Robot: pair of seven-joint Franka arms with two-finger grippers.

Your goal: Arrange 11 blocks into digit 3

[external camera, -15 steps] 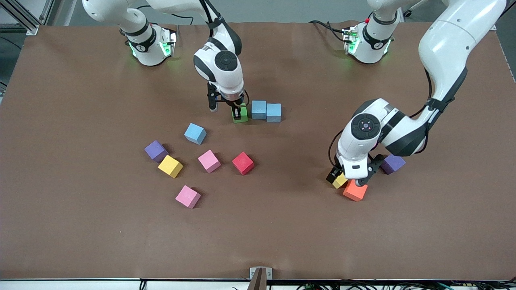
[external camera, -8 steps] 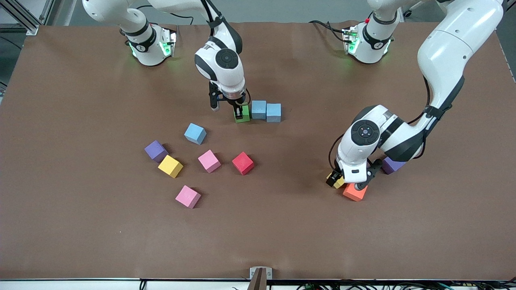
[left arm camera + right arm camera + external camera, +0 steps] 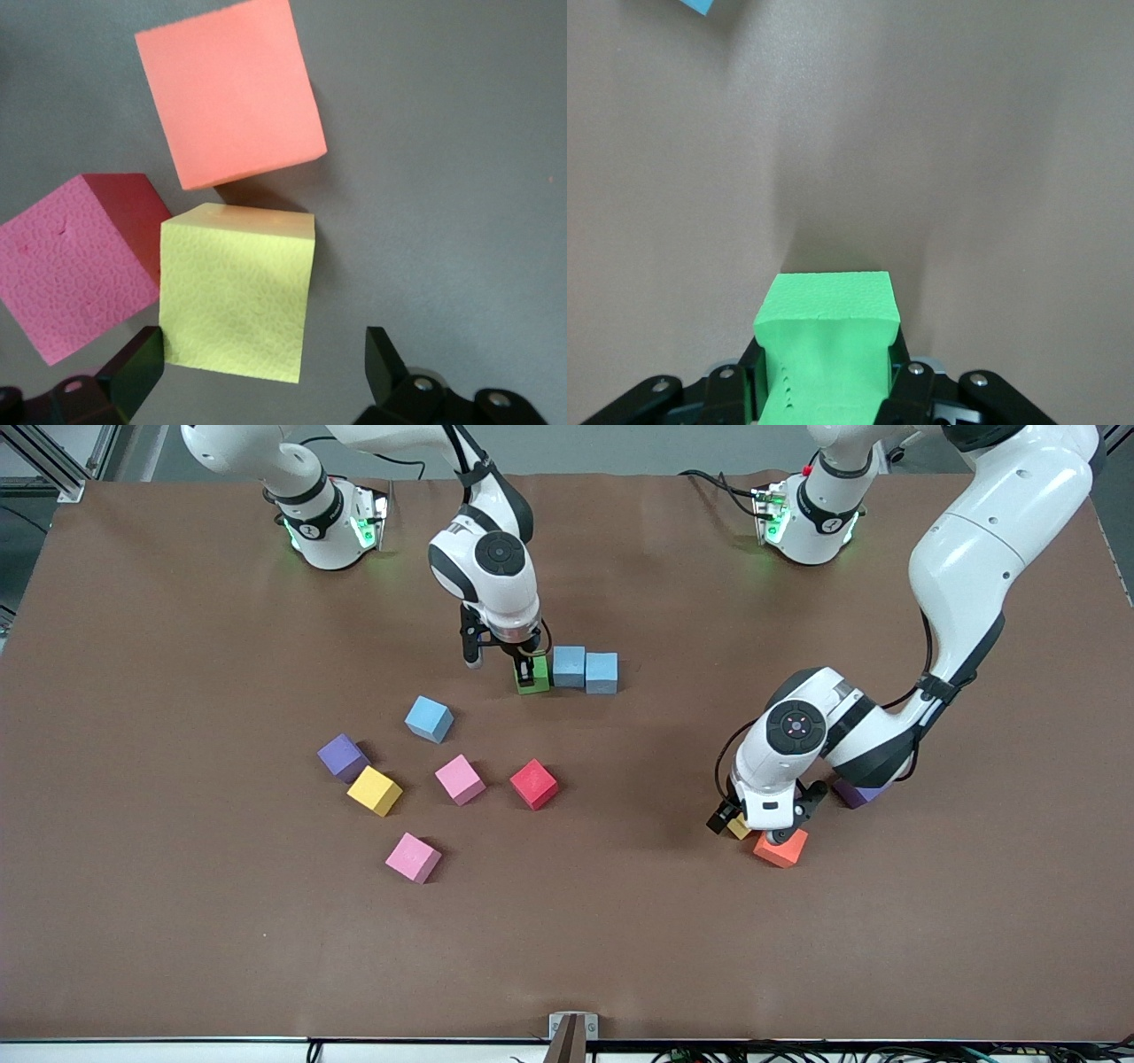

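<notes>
My right gripper [image 3: 530, 666] is shut on a green block [image 3: 532, 681] and holds it at the table beside two light blue blocks [image 3: 585, 670] that stand in a row; the grip also shows in the right wrist view [image 3: 824, 381] on the green block [image 3: 828, 305]. My left gripper [image 3: 753, 828] is open and low over a yellow block [image 3: 739, 829] next to an orange block [image 3: 780, 848]. In the left wrist view its fingers [image 3: 133, 372] straddle the yellow block [image 3: 237, 292], with the orange block [image 3: 230, 88] and a pink block [image 3: 75, 261] touching it.
Loose blocks lie toward the right arm's end: light blue [image 3: 429, 718], purple [image 3: 342, 757], yellow [image 3: 374, 790], pink [image 3: 460, 779], red [image 3: 533, 784], pink [image 3: 413, 857]. A purple block [image 3: 855, 793] sits partly under the left arm. A metal bracket [image 3: 572, 1027] is at the near table edge.
My left gripper has come lower over the yellow block, hiding more of it. My right gripper has nudged the green block a little closer to the light blue pair.
</notes>
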